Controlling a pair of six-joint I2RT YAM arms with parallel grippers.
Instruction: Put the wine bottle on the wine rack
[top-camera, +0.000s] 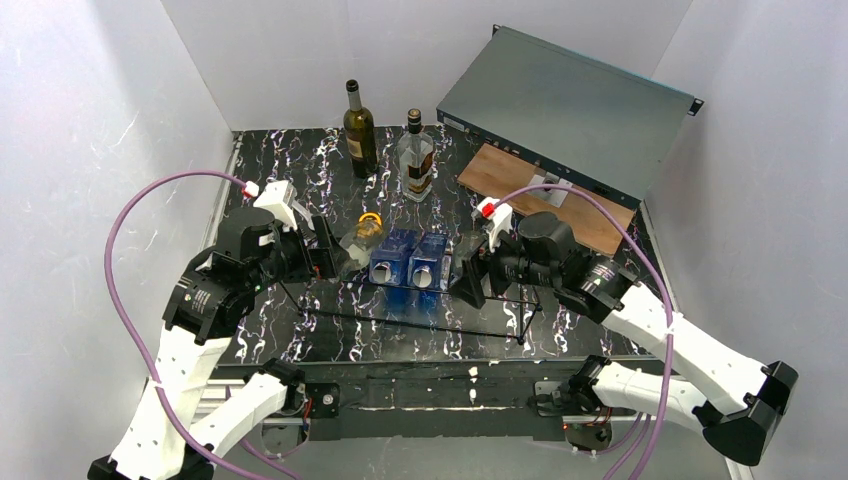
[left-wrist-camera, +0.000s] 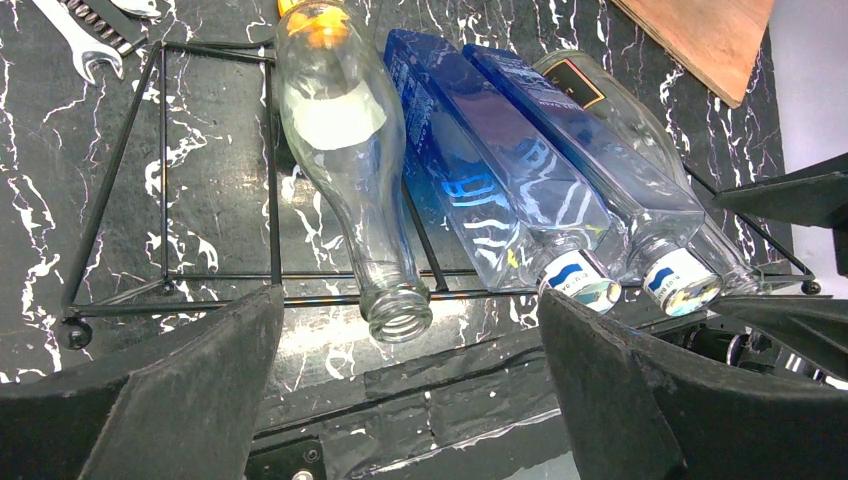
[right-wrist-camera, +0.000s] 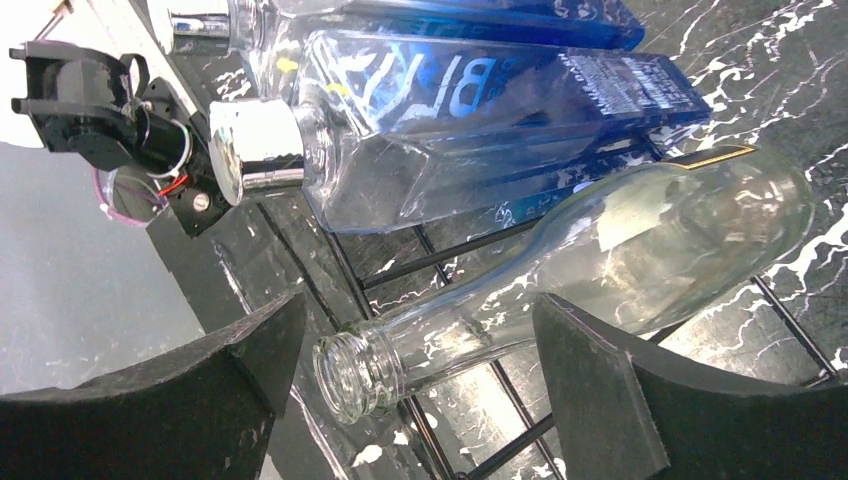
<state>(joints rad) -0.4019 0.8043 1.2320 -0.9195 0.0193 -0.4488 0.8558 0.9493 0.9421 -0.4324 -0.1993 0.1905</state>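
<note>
Currently the dark wine bottle (top-camera: 360, 135) is standing upright at the back of the tabletop (top-camera: 280, 190), behind the left end of the wine rack (left-wrist-camera: 163, 170) and well apart from both arms. It is not yet on the rack, so it is probably the one to fetch. Its long axis is running straight up, and it is lying beyond and slightly to the right of the left gripper (left-wrist-camera: 408, 340), which is the nearer of the two.

On the rack, four bottles are lying side by side: a clear bottle (left-wrist-camera: 350, 150) at the left, two blue bottles (top-camera: 392, 258) in the middle, and a second clear bottle (right-wrist-camera: 640, 240) at the right.

The left arm is bending in from the left, its gripper released, with the fingers spread on either side of the first clear bottle's open mouth and not touching it. The right arm is stretching low from the right; the right gripper (right-wrist-camera: 418, 320) is likewise released, straddling the second clear bottle's neck without gripping it. Each would likely need to back off along its bottle's neck before lifting.
</note>
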